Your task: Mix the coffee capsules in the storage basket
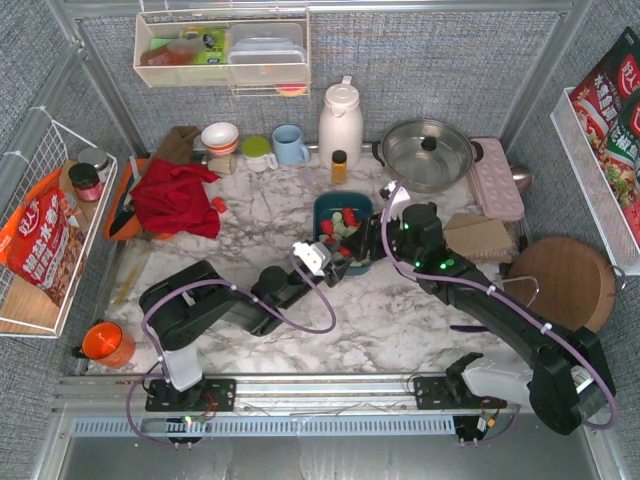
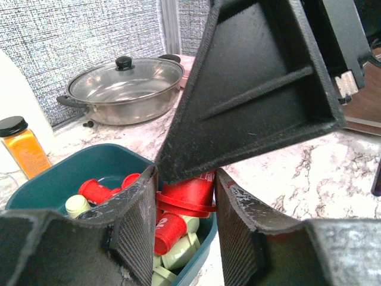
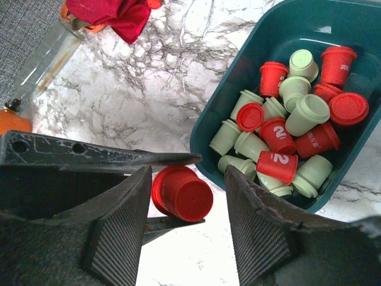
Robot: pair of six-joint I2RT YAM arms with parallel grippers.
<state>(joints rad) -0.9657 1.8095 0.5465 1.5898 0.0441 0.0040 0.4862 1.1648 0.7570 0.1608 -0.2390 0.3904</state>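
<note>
**one red pod at the near rim, both grippers on it**

the marble table (image 1: 400, 320) lies bare on the near side of the storage basket (image 1: 330, 203). on the far side a spice jar (image 1: 340, 165) and a lidded pot (image 1: 428, 152) stand close behind it, so the open room for moving is toward the arms. the coffee capsules (image 3: 286, 131), red and mint, lie heaped in the basket.

the left gripper (image 2: 186, 179) is clamped on one red capsule (image 3: 181, 195) at the basket's near-left corner, just outside the wall in the right wrist view. the right gripper (image 3: 187, 176) straddles the same pod crosswise to the left fingers. its jaws are parted, with a gap showing on one side. the pod's flat end faces the right wrist camera, so its long axis seems to run along that arm's approach.

both arms are equally near the pod. my judgement is that it goes away from the arms over the low rim, and that the crowded fingers are the risk.
</note>
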